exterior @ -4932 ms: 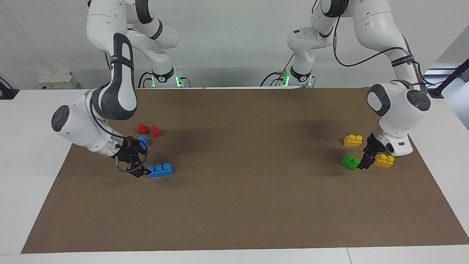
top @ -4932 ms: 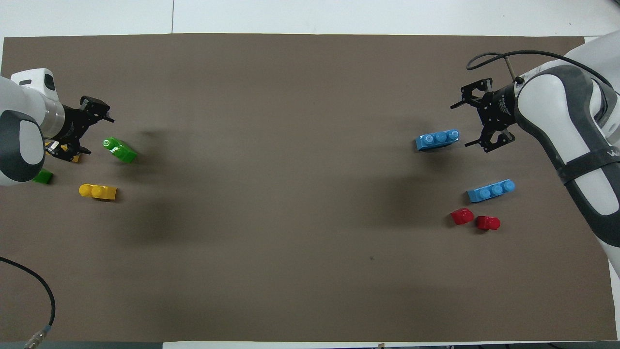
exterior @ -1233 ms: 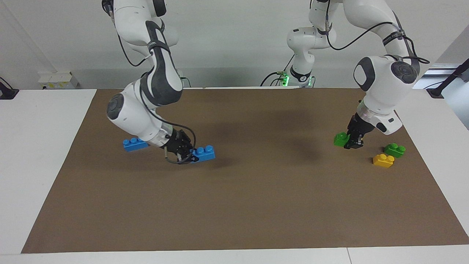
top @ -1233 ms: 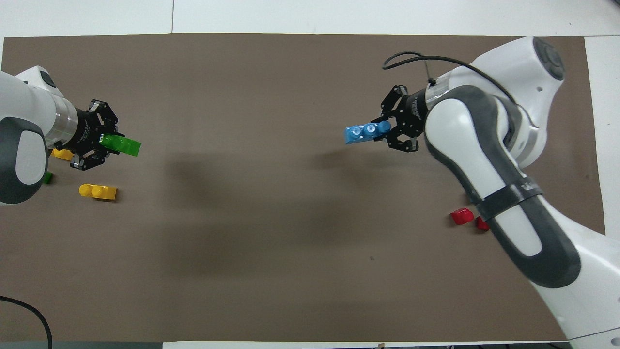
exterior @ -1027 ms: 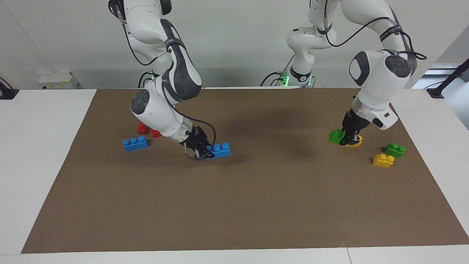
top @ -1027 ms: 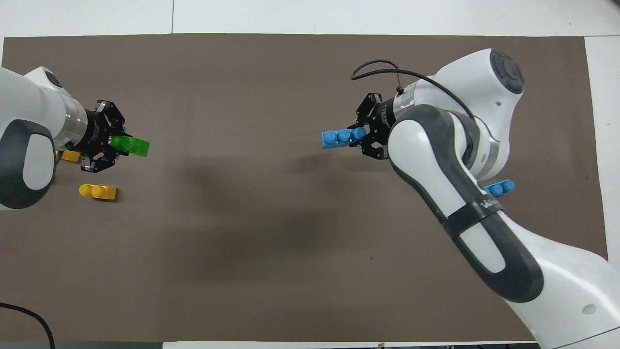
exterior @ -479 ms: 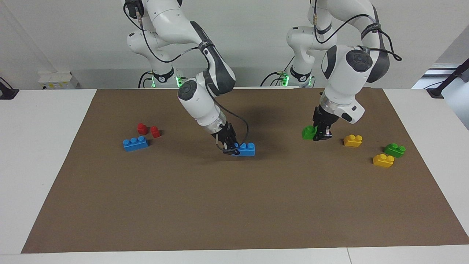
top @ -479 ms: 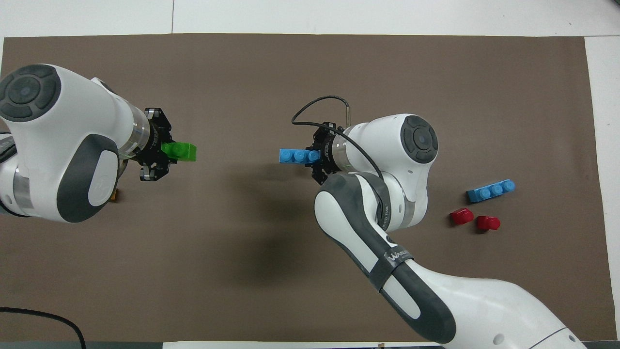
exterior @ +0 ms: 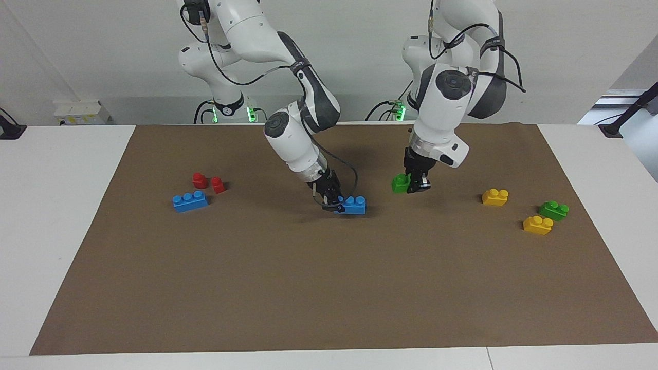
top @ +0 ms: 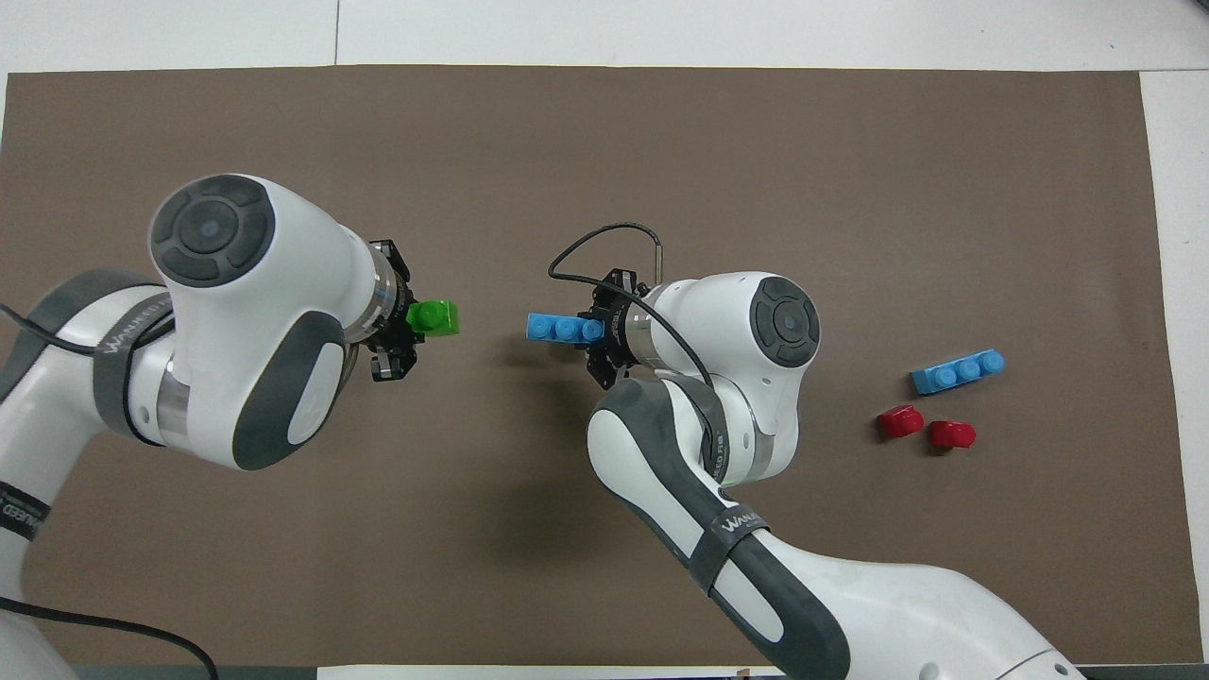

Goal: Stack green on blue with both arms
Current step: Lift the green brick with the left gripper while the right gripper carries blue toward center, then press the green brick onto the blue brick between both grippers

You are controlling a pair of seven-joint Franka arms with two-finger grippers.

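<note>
left gripper (exterior: 417, 184) pinching green brick (exterior: 399, 183), over mat centre | right gripper (exterior: 334, 200) pinching blue brick (exterior: 353, 204), just beside | bricks apart

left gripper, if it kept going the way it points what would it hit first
Probably the mat below. The left gripper, shut on its green brick, points almost straight down at it.

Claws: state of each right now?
Left claw: closed on the green brick.
Right claw: closed on the blue brick.
</note>
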